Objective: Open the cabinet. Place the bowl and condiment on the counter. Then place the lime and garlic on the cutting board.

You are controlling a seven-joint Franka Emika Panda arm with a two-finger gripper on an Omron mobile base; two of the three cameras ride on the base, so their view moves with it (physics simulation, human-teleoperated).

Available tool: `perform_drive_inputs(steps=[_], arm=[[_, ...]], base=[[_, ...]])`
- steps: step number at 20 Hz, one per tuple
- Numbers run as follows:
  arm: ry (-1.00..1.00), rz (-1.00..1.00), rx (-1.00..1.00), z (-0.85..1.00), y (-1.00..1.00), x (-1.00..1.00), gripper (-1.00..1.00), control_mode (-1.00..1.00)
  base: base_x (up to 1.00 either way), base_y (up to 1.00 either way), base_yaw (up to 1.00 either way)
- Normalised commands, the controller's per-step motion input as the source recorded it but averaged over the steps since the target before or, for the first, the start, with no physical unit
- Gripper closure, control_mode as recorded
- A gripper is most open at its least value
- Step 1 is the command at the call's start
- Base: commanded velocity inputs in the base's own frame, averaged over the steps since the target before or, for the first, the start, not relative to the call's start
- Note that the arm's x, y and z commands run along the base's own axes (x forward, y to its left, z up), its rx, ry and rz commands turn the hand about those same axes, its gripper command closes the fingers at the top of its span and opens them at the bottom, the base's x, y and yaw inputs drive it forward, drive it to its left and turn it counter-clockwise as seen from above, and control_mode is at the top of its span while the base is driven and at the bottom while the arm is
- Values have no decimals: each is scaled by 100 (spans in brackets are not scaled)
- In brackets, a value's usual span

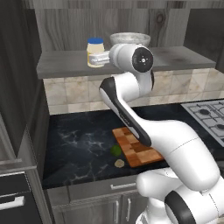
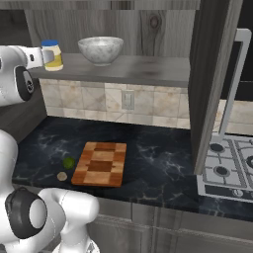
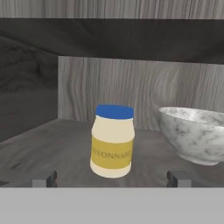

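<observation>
The hand [image 3: 112, 178] is raised to shelf height inside the opened cabinet [image 2: 212, 74] and points straight at the condiment [image 3: 112, 141], its fingers spread wide with nothing between them. In the hand view the jar stands upright at 12 o'clock from the fingertips [image 3: 44, 179], centred in the gap, its long axis vertical and so square to the line of approach; a level push forward should bring the fingers to either side of its yellow label. The bowl [image 3: 194, 133] sits on the same shelf [image 3: 43, 148] at about 2 o'clock from the hand, just beside the jar but apart from it, so the fingertip on that side has the narrower clearance. How much gap remains between the fingers and the jar is hard to judge; the left base view suggests the hand [image 1: 101, 58] is already near or at the condiment [image 1: 94, 51]. Down on the desk [image 2: 158, 163], the lime [image 2: 68, 162] and garlic [image 2: 62, 176] lie just off the 9 o'clock edge of the cutting board [image 2: 100, 163], not yet on it.
</observation>
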Motion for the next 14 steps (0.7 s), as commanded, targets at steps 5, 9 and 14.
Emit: perform_drive_inputs(steps=[5, 9, 14], arm=[[0, 0, 0, 0, 0, 0, -100, -100], [0, 0, 0, -2, 0, 7, -100, -100], [0, 0, 0, -4, 0, 15, -100, -100]], base=[[0, 0, 0], [0, 0, 0], [0, 0, 0]])
